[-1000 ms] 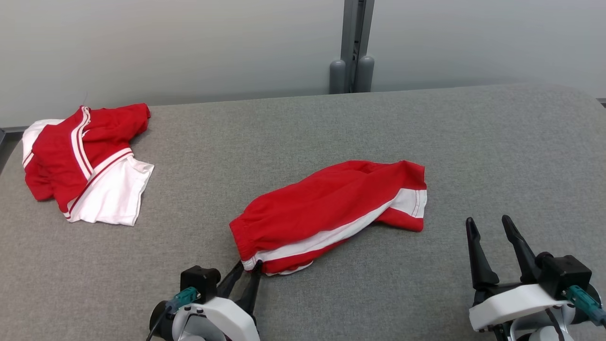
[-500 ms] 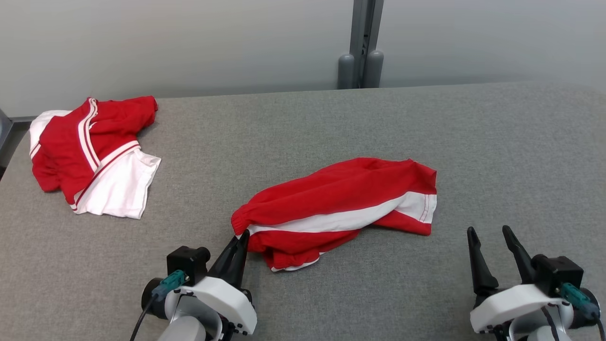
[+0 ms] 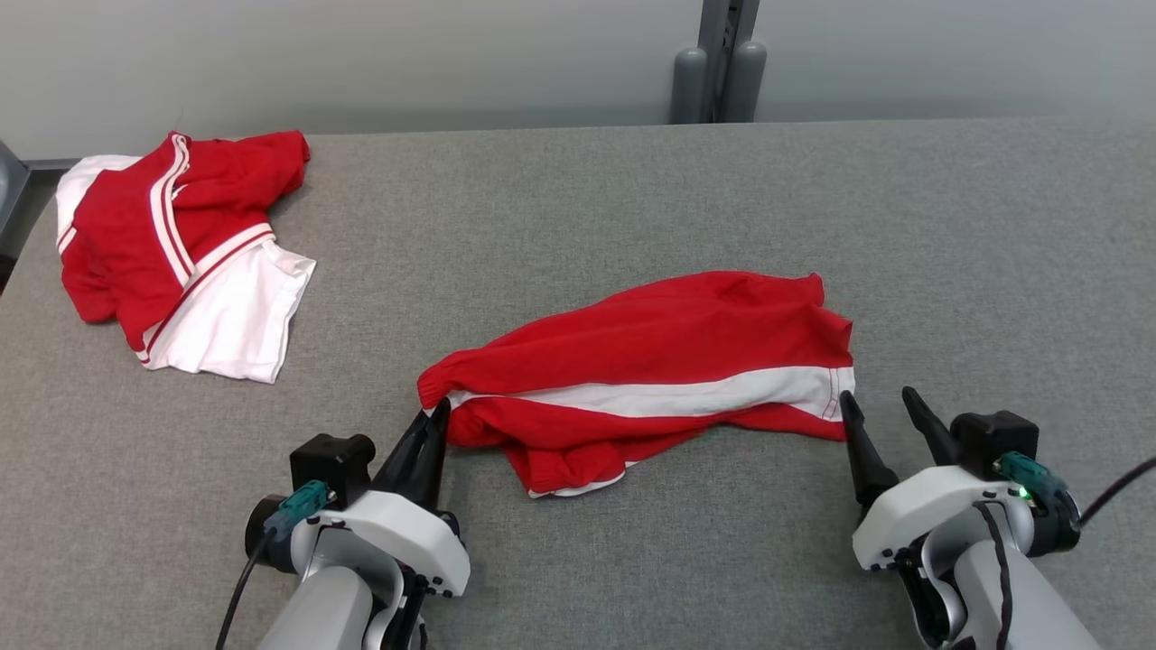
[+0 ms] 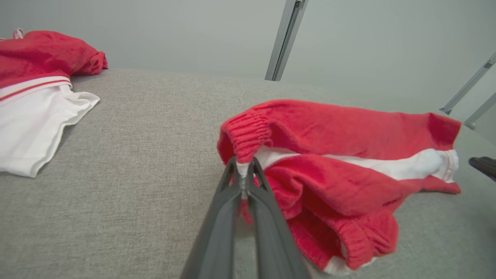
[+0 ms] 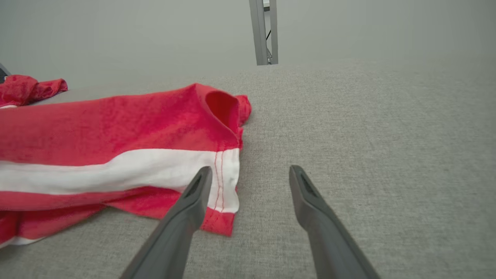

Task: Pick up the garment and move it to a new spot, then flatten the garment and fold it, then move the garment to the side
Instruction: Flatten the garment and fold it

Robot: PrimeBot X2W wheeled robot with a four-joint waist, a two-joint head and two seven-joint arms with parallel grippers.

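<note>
A pair of red shorts with a white side stripe lies crumpled across the middle of the grey table. My left gripper is shut on the elastic waistband at the shorts' left end, holding it a little off the table. My right gripper stands open just right of the leg hem; its left finger overlaps the white hem edge in the right wrist view, with nothing between the fingers.
A second red and white garment lies at the far left of the grey table. A grey post stands behind the far edge, against the pale wall.
My left gripper has pulled the waistband leftward, stretching the shorts out. My right gripper has come up to the hem. The head camera has shifted.
</note>
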